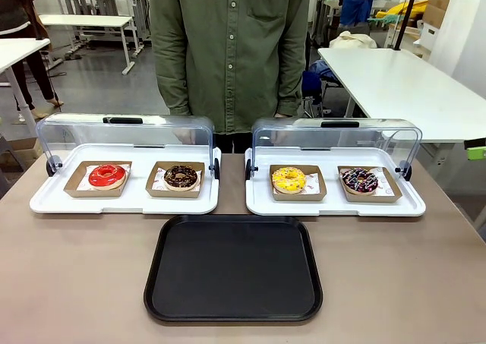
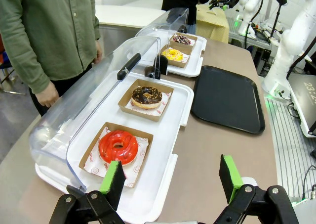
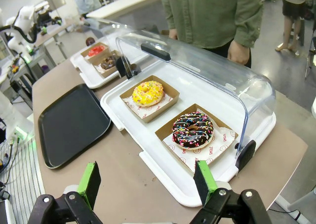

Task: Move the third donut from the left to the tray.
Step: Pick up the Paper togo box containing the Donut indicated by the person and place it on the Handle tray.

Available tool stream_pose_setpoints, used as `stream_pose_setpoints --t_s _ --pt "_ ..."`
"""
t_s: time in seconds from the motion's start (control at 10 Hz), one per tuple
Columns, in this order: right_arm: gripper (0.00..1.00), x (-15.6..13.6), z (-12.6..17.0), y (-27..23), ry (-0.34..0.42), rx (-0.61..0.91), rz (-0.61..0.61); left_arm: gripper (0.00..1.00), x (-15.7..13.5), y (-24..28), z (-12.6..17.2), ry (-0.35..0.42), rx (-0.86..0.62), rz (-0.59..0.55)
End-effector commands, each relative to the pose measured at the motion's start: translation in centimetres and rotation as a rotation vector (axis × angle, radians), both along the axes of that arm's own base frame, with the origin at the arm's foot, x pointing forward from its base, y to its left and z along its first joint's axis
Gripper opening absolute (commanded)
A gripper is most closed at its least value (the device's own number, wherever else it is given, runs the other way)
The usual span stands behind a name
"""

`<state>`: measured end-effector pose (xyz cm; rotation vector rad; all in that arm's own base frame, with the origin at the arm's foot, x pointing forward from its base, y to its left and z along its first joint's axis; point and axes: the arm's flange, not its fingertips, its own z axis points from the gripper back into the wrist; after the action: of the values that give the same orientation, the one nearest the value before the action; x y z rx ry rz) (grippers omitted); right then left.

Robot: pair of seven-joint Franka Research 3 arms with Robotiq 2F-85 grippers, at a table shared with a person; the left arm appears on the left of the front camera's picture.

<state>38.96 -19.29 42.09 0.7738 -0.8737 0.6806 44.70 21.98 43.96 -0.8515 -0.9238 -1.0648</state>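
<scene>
Nearest the front camera we found the tray (image 1: 233,272) lying flat on the table. Just beyond its far right corner, we noted the third donut (image 1: 288,179) seated on its brown cardboard square (image 1: 316,193) in the right-hand white tray (image 1: 334,205). It lay left of a sprinkled chocolate donut (image 1: 359,180), below a raised clear lid (image 1: 334,135). We observed the left gripper (image 2: 170,170) hanging near the red-iced donut (image 2: 118,146), its fingers spread wide and gripping nothing. We recorded the right gripper (image 3: 147,177) near the sprinkled donut, likewise spread apart and unladen. A person (image 1: 231,48) stood at the far side.
</scene>
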Motion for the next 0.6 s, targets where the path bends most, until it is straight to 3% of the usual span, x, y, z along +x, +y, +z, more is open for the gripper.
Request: stream_pose_setpoints --t_s 0.0,0.5 --pt "1.00 0.07 0.11 0.08 -0.015 0.014 -0.002 1.00 -0.02 0.00 0.20 0.002 0.006 -0.003" --pt "1.00 0.07 0.11 0.08 -0.015 0.014 -0.002 1.00 -0.02 0.00 0.20 0.002 0.006 -0.003"
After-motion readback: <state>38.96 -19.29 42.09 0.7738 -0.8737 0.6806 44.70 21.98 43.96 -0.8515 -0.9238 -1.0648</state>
